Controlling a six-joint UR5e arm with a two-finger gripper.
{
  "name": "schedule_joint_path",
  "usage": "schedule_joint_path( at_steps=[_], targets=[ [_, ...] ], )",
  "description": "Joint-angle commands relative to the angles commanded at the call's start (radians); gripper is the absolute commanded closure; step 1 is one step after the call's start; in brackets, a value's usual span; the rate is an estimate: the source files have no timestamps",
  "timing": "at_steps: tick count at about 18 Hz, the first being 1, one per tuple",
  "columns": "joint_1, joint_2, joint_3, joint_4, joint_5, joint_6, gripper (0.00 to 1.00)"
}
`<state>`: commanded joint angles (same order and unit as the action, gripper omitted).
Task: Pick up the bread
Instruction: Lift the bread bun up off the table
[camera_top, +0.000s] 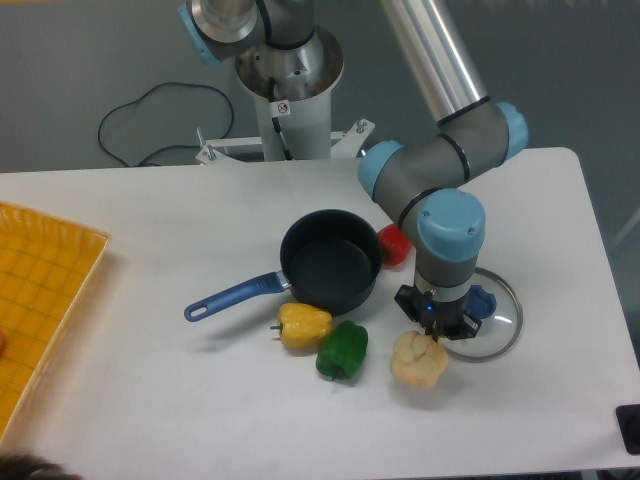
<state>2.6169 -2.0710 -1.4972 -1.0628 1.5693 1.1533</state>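
Pale and lumpy, the bread (419, 360) is what we see in front of the black pot (331, 262), off toward the right edge of the table (150, 220). It looks like a soft cream-yellow bun. Our gripper (437, 326) is right on top of it, pointing straight down. The fingers are pulled in close and seem to pinch the top of the bread. We cannot tell if the bread rests on the table or is just off it.

We use the pot as our marker. It has a blue handle (232, 296) that sticks out to the left. Just in front of the pot sits a shiny yellow pepper (303, 325), and a green pepper (343, 350) sits next to that. The bread is to the right of the green pepper, a little apart from it.

Right of the pot lies a round glass lid (493, 318) with a blue knob (480, 298). The bread is at the front edge of the lid. A small red thing (395, 245) peeks out between the pot and the arm.

Far to the left of the pot we see an orange tray (45, 300).
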Motion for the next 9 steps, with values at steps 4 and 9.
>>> schedule_joint_path(
  at_steps=[4,9],
  targets=[
    [0.031,0.04,0.009,-0.063,0.0,0.048,1.0],
    [0.058,0.057,0.081,-0.221,0.005,0.143,1.0]
  ],
)
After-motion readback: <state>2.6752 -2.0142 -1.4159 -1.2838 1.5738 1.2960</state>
